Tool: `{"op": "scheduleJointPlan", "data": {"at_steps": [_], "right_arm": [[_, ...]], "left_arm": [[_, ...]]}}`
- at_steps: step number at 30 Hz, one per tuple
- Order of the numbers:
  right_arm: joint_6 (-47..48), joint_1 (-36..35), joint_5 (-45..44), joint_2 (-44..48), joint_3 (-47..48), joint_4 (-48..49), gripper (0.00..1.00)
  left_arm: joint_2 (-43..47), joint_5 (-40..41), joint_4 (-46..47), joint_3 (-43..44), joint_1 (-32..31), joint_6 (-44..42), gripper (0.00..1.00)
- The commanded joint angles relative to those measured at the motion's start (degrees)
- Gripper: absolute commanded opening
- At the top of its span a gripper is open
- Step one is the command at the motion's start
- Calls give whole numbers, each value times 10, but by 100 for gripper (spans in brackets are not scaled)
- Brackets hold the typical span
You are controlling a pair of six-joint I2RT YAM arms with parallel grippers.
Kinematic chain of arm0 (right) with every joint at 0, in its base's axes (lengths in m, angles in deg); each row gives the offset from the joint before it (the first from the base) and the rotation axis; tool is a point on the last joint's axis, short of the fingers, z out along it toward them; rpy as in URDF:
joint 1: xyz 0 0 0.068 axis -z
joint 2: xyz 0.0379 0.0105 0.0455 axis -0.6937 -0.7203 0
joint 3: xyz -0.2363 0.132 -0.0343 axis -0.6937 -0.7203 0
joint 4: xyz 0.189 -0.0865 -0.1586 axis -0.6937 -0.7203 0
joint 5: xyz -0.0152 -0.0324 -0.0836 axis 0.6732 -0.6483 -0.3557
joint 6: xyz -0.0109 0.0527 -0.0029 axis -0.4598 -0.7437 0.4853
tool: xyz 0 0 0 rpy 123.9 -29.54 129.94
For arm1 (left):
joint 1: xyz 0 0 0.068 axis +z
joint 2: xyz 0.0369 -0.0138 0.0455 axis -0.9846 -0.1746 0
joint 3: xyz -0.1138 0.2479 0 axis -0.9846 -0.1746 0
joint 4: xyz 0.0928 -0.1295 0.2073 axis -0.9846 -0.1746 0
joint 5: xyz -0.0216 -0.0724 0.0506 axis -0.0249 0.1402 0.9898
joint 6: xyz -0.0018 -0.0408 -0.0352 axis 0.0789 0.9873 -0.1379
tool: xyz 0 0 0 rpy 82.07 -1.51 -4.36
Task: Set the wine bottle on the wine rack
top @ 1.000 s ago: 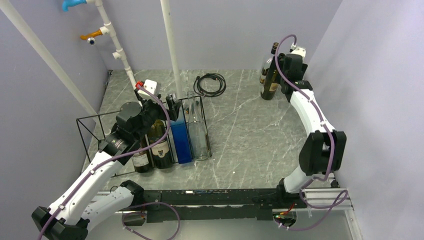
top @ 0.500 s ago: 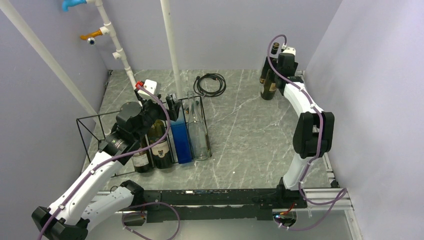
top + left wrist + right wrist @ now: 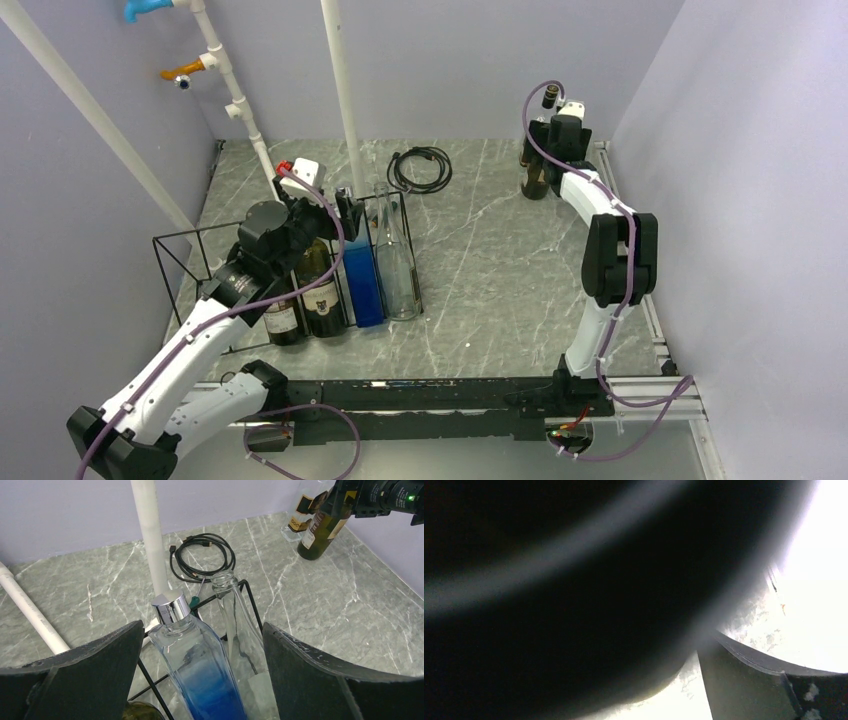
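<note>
Left hand (image 3: 200, 635) spread wide, empty, just above the blue bottle (image 3: 210, 690) and clear bottle (image 3: 235, 625) in the wine rack (image 3: 180, 245), near left of counter (image 3: 480, 260). Far right corner: wine bottle (image 3: 533, 178) stands on counter, well apart from rack. Right hand (image 3: 548, 148) is against it; can't tell if clamped.

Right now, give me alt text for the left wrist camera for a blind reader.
The open left gripper hovers over a blue-tinted bottle and a clear bottle in the black wire wine rack. Beyond are a white pipe, a coiled black cable and, far right, a green wine bottle.
</note>
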Motion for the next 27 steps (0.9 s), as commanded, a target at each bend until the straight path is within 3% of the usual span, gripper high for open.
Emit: {"op": "scheduleJointPlan", "data": {"at_steps": [1, 6, 12, 22, 27], "right_arm": [[33, 2, -10, -9, 5, 52, 95], [39, 2, -5, -41, 35, 43, 93], [21, 2, 20, -22, -2, 63, 73], [-70, 1, 91, 149, -191, 115, 29], [-124, -12, 204, 270, -320, 168, 22]], "left_arm": [[-3, 4, 27, 2, -2, -7, 93], [-12, 8, 31, -1, -2, -9, 93], [-25, 7, 21, 10, -2, -10, 92], [-30, 2, 19, 13, -2, -4, 92], [-39, -1, 13, 16, -2, 2, 92]]}}
